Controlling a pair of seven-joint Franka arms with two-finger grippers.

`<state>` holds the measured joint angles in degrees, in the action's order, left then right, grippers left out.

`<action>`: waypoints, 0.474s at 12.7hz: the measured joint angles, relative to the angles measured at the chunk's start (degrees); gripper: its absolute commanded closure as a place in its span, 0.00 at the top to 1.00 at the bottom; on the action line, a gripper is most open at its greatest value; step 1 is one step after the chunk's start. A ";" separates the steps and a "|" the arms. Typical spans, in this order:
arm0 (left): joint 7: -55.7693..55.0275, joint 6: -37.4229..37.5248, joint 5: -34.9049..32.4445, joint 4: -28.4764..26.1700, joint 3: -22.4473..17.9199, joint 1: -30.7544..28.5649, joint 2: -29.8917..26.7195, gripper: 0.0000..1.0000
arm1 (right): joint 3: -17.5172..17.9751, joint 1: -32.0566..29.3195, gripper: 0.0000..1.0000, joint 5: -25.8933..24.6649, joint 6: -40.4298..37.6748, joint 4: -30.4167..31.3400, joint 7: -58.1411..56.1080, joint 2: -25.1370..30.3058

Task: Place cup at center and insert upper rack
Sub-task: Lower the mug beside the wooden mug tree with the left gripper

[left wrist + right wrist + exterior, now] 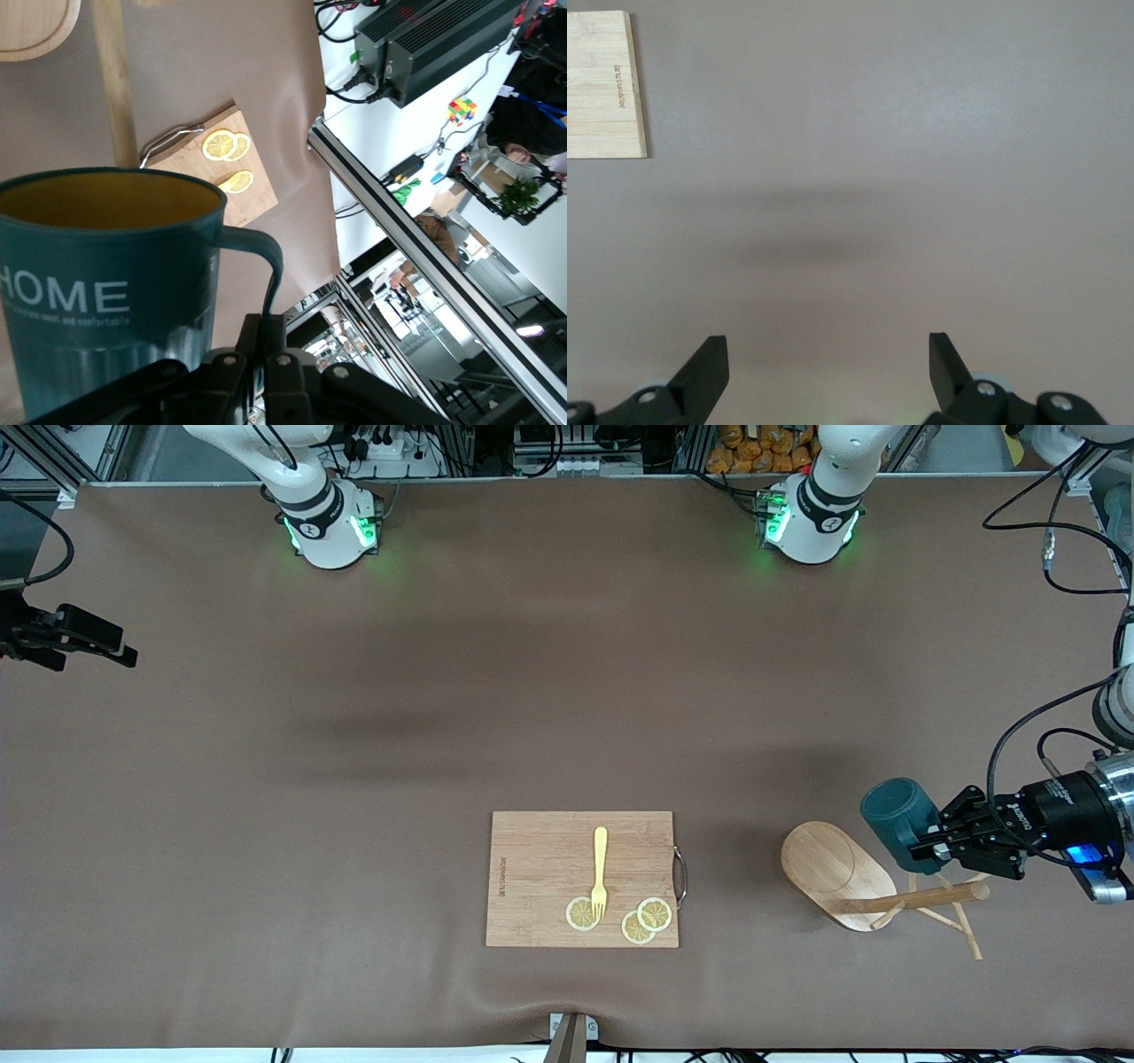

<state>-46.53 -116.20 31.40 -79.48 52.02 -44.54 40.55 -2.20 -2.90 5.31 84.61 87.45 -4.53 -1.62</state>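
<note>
The dark teal cup (895, 815) hangs in the air at the left arm's end of the table, over the upper rack. My left gripper (932, 841) is shut on the cup's handle (271, 283). In the left wrist view the cup (106, 283) shows its tan inside and the word HOME. The upper rack (833, 868), a wooden mug tree, stands upright on the table with its post (912, 901) pointing up. Its post also shows in the left wrist view (113, 80). My right gripper (828, 363) is open and empty over bare table.
A rectangular wooden cutting board (540, 903) with a metal handle lies near the table's front edge. On it are a yellow fork (600, 868) and three lemon slices (645, 919). A corner of the board shows in the right wrist view (602, 84). A black device (62, 638) juts in at the right arm's end.
</note>
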 measured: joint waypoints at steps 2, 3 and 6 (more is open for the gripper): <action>3.44 0.00 3.39 -0.05 -1.37 0.02 0.06 0.00 | 0.00 0.00 1.00 0.00 0.00 0.00 0.00 0.00; 4.88 0.00 4.50 -0.10 -2.04 0.01 0.12 0.00 | 0.00 0.00 1.00 0.00 0.00 0.00 0.00 0.00; 8.75 0.00 8.12 -0.15 -3.15 -0.36 0.54 0.00 | 0.00 0.00 1.00 0.00 0.00 0.00 0.00 0.00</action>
<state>-37.77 -116.20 39.51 -79.63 48.87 -44.90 41.09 -2.20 -2.90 5.31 84.61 87.45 -4.53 -1.62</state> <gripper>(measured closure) 0.947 0.000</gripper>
